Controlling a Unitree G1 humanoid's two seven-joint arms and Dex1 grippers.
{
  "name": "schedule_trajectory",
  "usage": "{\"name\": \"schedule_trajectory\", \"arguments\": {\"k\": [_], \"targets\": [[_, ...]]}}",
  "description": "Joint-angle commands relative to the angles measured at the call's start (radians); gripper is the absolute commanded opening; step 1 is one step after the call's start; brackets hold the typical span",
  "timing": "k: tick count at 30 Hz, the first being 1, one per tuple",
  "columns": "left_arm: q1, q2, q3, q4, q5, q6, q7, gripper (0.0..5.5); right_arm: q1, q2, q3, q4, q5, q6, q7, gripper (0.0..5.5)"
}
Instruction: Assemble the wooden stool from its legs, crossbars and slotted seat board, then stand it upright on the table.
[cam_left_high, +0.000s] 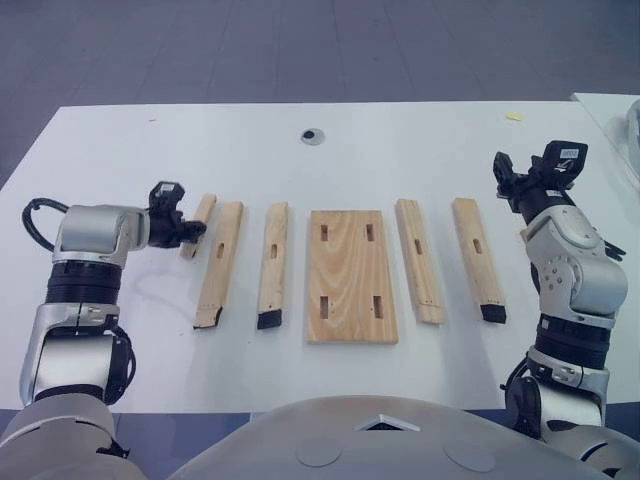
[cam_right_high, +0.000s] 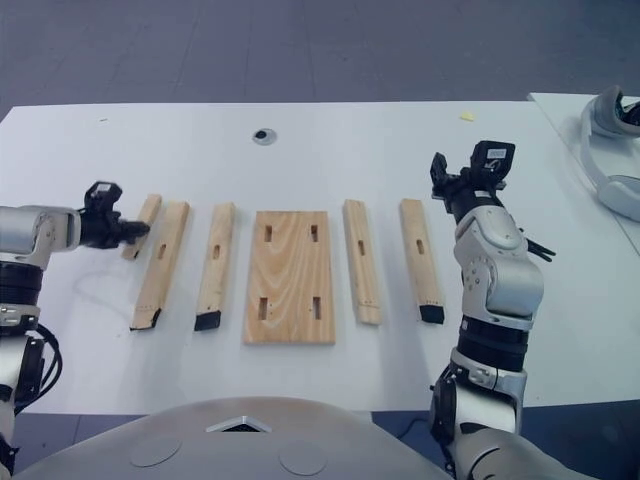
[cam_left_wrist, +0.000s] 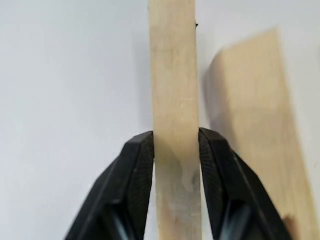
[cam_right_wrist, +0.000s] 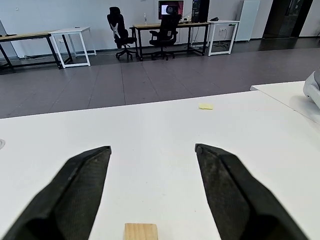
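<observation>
The slotted seat board (cam_left_high: 351, 275) lies flat at the table's middle. Two long legs (cam_left_high: 220, 262) (cam_left_high: 272, 262) lie to its left, and two more (cam_left_high: 419, 258) (cam_left_high: 477, 256) to its right. At the far left, my left gripper (cam_left_high: 190, 232) is shut on the near end of a short narrow crossbar (cam_left_high: 201, 220). In the left wrist view its black fingertips (cam_left_wrist: 140, 165) pinch the crossbar (cam_left_wrist: 172, 90) from both sides, with a leg (cam_left_wrist: 255, 110) beside it. My right gripper (cam_left_high: 512, 174) hovers open just beyond the rightmost leg's far end (cam_right_wrist: 140, 231), with nothing between its fingers (cam_right_wrist: 75, 195).
On the white table (cam_left_high: 420, 140), a round grommet (cam_left_high: 313, 135) sits at the back centre and a yellow note (cam_left_high: 513, 116) at the back right. A second table with a white headset (cam_right_high: 612, 150) stands to the right.
</observation>
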Motion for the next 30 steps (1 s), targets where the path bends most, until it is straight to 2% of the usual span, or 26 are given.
{"name": "schedule_trajectory", "arguments": {"k": [1,4,6,9,12,18,26,30], "targets": [[-0.197,-0.04,0.054,0.07,0.019,-0.164,0.026,1.29,-0.063,-0.029,0.005,0.03,-0.006,0.002,0.022,3.16],[-0.265,-0.092,0.066,0.039,0.024,-0.286,0.053,1.29,-0.107,-0.016,0.01,0.05,0.01,-0.003,0.032,3.16],[-0.255,-0.209,0.007,-0.083,-0.011,-0.341,0.016,1.29,-0.216,0.037,0.007,0.029,0.1,0.031,0.048,3.16],[-0.235,-0.372,-0.051,-0.146,-0.037,-0.405,0.015,1.29,-0.36,0.132,0.013,0.002,0.256,0.116,0.067,3.16],[-0.218,-0.46,-0.082,-0.196,-0.06,-0.412,0.005,1.29,-0.436,0.212,-0.019,-0.002,0.406,0.198,0.036,3.16],[-0.194,-0.493,-0.09,-0.201,-0.059,-0.414,-0.004,1.29,-0.437,0.249,-0.041,-0.042,0.574,0.294,-0.013,3.16],[-0.13,-0.519,-0.135,-0.298,-0.073,-0.358,-0.027,1.29,-0.415,0.241,-0.037,0.001,0.61,0.296,-0.044,3.16],[-0.125,-0.521,-0.133,-0.304,-0.069,-0.351,-0.023,1.29,-0.393,0.233,-0.018,-0.007,0.601,0.306,-0.047,2.52]]}}
